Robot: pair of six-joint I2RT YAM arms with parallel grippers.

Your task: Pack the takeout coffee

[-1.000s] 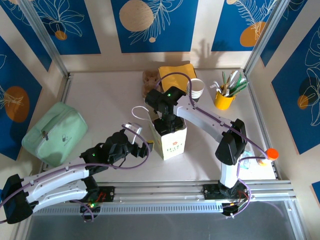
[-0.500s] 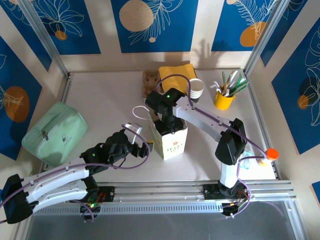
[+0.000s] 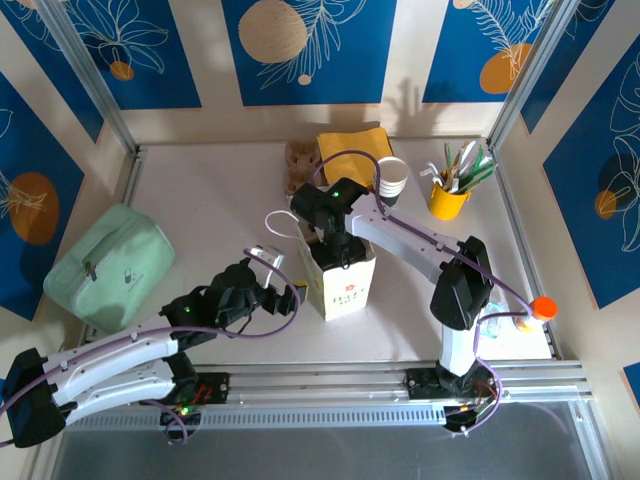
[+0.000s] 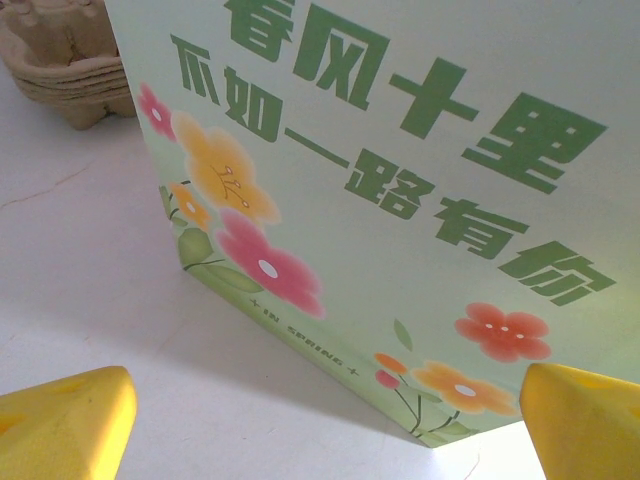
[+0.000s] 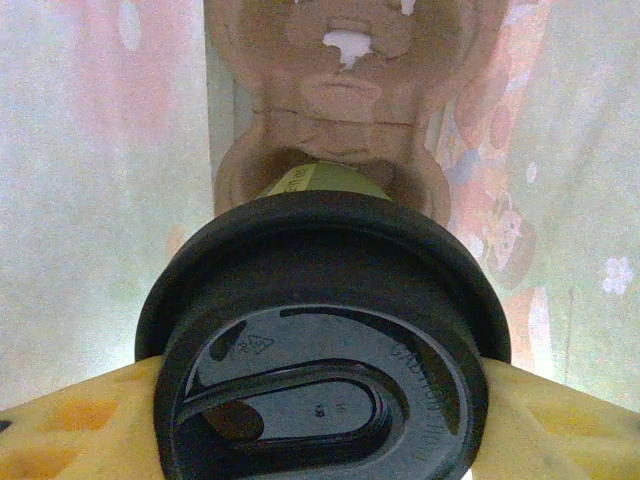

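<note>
Right wrist view: inside the paper bag [image 5: 100, 200], above a pulp carrier [image 5: 345, 90], the right tool [image 5: 320, 430] clasped the takeout coffee [image 5: 320, 180] near its black lid [image 5: 320, 340]. Released off-socket, the cup could tip and spill. The left tool [image 4: 320, 430] gaped empty beside the bag, which was printed 春风十里不如一路有你, "in spring".

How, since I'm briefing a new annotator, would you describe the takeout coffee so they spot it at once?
Find the flowered paper bag in the top view's centre; the right gripper reaches into it. Between its yellow fingers is the takeout coffee: a greenish cup with a black lid, unlike the lidless white cups near the back.
</note>
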